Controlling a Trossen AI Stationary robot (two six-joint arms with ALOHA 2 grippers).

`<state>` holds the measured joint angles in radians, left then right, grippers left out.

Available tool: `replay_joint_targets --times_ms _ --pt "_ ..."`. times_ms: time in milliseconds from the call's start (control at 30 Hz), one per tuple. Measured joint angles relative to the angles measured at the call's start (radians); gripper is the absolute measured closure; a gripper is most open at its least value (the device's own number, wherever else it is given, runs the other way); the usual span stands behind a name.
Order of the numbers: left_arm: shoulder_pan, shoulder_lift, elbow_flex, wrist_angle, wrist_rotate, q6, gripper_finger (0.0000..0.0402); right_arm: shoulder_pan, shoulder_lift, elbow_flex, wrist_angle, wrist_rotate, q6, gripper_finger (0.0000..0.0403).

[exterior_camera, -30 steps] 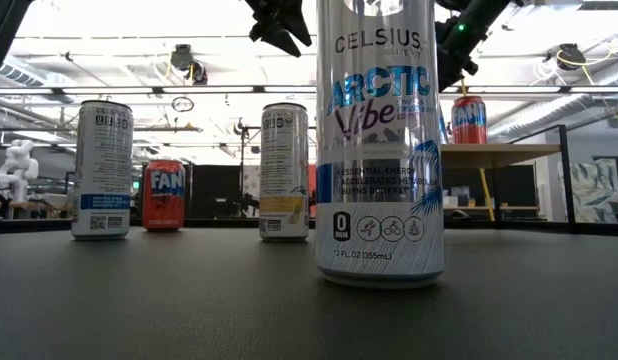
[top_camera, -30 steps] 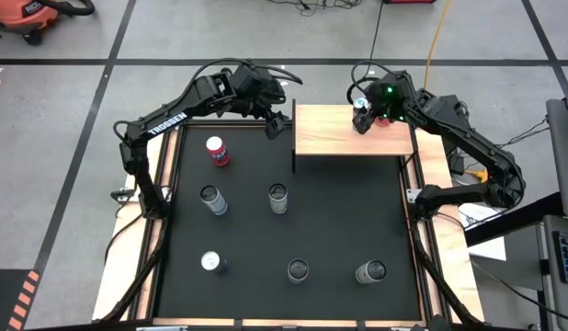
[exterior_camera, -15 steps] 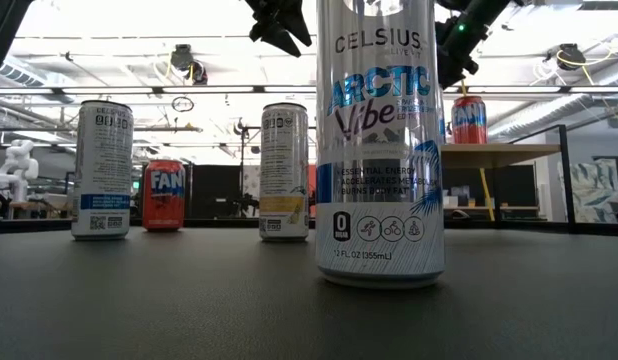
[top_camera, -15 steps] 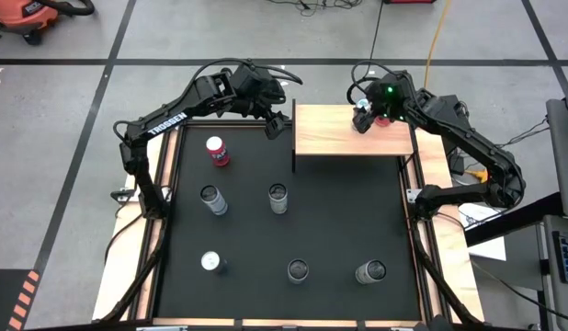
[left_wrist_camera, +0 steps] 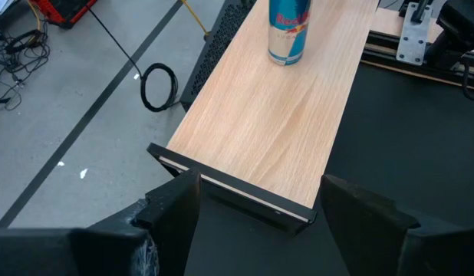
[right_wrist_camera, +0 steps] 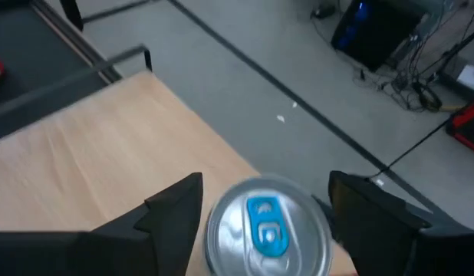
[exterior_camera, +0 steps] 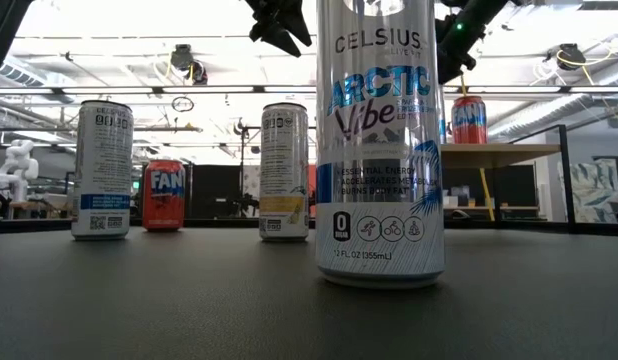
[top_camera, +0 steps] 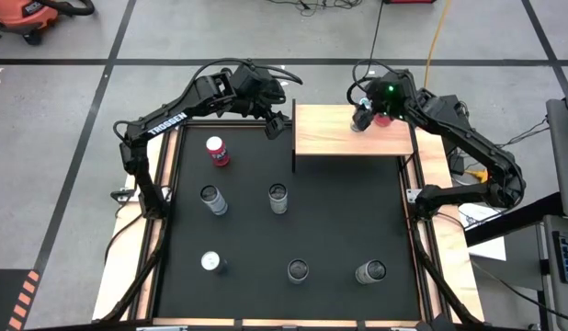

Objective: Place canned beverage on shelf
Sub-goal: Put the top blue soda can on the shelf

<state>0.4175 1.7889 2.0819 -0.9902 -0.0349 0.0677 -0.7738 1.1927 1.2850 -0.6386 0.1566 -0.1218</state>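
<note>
- High view: the shelf sits at the far edge of the black mat, toward the right. The right gripper hangs over the shelf's far right part, its fingers either side of a blue-and-silver can standing there; only a bit of a second, red can shows next to the arm. The left gripper hovers just off the shelf's left end, holding nothing. Six more cans stand on the mat: a red can at the far left, two silver ones mid-mat and three along the near edge.
- Low view: a tall Celsius can fills the middle, up close. Behind it are two more silver cans and a Fanta can. On the right, the red can on the shelf stands upright, with the right arm's dark gripper above it and clear of it, as far as I can see.
- Left wrist view: fingers spread apart, nothing between them, aimed at the shelf's near end. The blue-and-silver can is upright at the far end of the wood.
- Right wrist view: looking straight down on the can's silver top with its blue tab. Fingers stand open either side of it, not clamping it. It's blurry, but there looks to be a gap on both sides.
</note>
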Motion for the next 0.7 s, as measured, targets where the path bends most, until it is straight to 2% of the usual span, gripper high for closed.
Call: replay_joint_targets --times_ms 167,433,567,700 --pt "0.000 0.000 0.000 0.000 0.000 0.000 0.0135 0.004 -0.036 0.000 0.038 -0.003 -0.017 0.0140" --pt "0.000 0.000 0.000 0.000 0.000 0.000 0.0135 0.005 -0.157 0.000 -0.015 -0.008 0.015 0.0140" --pt "0.000 0.000 0.000 0.000 0.000 0.000 0.0135 0.003 -0.200 0.001 -0.063 -0.092 0.072 0.0151" --pt "0.000 0.000 0.000 0.000 0.000 0.000 0.0135 0.003 -0.209 0.001 -0.103 -0.175 0.129 0.0190"
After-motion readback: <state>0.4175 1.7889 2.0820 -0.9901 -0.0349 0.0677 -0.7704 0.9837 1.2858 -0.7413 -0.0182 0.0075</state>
